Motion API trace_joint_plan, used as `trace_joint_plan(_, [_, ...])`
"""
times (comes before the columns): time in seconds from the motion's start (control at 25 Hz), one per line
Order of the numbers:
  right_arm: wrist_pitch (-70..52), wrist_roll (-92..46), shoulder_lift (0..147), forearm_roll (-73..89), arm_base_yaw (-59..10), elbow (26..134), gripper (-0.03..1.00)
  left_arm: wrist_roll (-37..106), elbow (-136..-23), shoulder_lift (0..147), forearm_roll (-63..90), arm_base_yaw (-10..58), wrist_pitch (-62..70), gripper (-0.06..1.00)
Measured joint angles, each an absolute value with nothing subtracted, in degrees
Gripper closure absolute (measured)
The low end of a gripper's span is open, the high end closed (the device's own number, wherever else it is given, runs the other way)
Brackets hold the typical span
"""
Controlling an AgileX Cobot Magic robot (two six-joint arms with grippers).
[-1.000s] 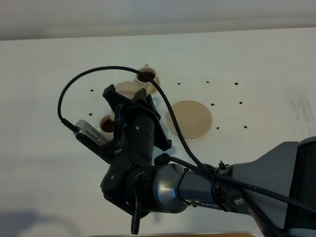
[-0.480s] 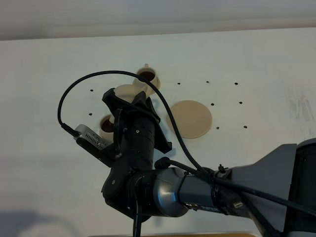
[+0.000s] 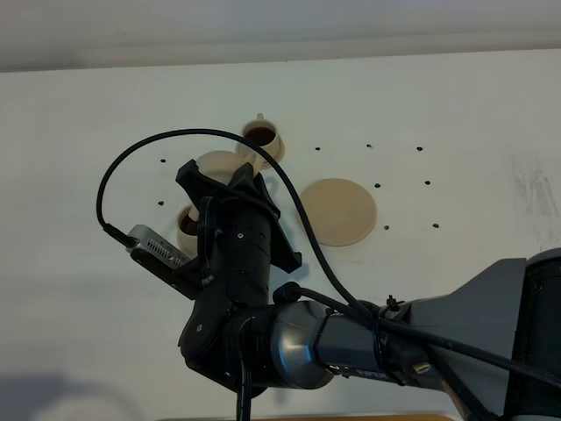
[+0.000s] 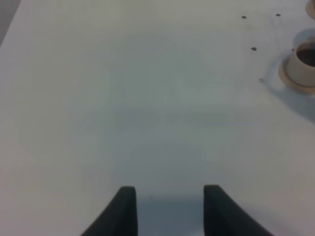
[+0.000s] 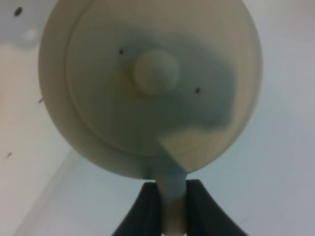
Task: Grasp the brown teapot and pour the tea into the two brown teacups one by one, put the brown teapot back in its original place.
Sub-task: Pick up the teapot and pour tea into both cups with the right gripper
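Note:
My right gripper (image 3: 223, 181) reaches across to the left and is shut on the loop handle of the brown teapot (image 3: 213, 161), held above the table. The right wrist view shows the teapot's lid and knob (image 5: 155, 73) from above, with the handle pinched between the fingers (image 5: 149, 206). One brown teacup (image 3: 262, 136) on its saucer holds dark tea behind the teapot. The second teacup (image 3: 186, 226) is partly hidden by the gripper. The wide tan saucer (image 3: 339, 211) lies bare to the right. My left gripper (image 4: 170, 206) is open and empty over bare table, with a teacup (image 4: 302, 61) far off.
The white table (image 3: 456, 114) has small dark holes (image 3: 376, 187) around the saucer. The right arm and its black cable (image 3: 131, 158) cover the front middle of the exterior view. The table's far edge runs along the top.
My right gripper has carried the teapot slightly left, toward the left teacup, which it now hides more. The far cup and the wide saucer have not moved.

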State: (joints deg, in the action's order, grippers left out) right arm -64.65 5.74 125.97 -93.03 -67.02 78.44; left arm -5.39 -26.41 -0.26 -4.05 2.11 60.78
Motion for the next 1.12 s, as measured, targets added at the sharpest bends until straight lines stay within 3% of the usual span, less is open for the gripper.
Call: trace_joint_plan(1.12, [-64.6, 7.0, 125.97, -95.23, -67.02, 78.44, 0.85, -5.34, -26.41, -0.26, -4.05, 2.11, 60.78, 0.63])
